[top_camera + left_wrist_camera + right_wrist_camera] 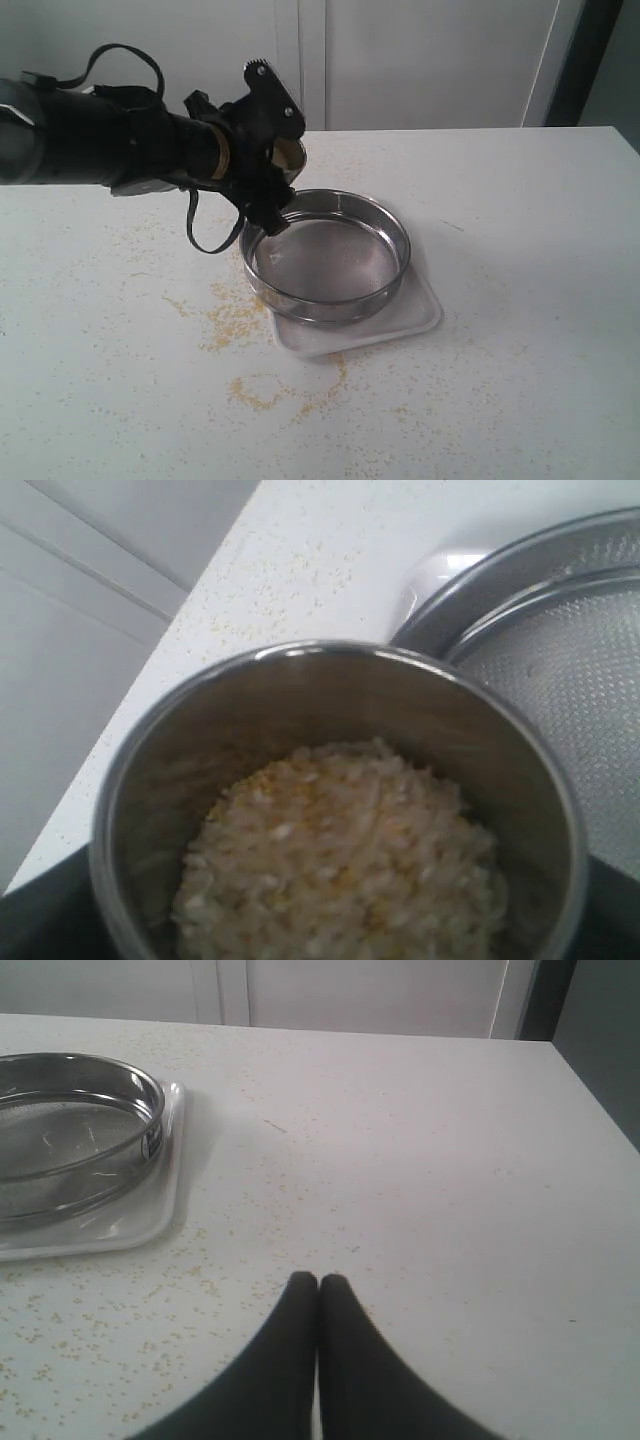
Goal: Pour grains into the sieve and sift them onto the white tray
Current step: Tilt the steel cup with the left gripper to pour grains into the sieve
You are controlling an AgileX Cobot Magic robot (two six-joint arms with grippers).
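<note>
**Cup up at the sieve's edge, grains all aboard**

The left gripper is clamped on a small steel cup, held up off the table with one black finger above it and one below. From the exterior camera those fingers hide nearly all of the cup, and only its open mouth and a bit of inner wall peek out. The left wrist view fills with the cup, its near edge cut off. The grains sit heaped inside, pale bits shot through with yellow meal.

Just past the lip is the sieve. I cannot tell whether cup and rim touch. The sieve rests on the white tray and covers most of it, so only the edges and corners show. Loose yellow meal dusts the table beside the tray.

The right gripper, seen only from its own wrist camera, has its tips pressed together with nothing between them. It is low over the table, well apart from the tray.
</note>
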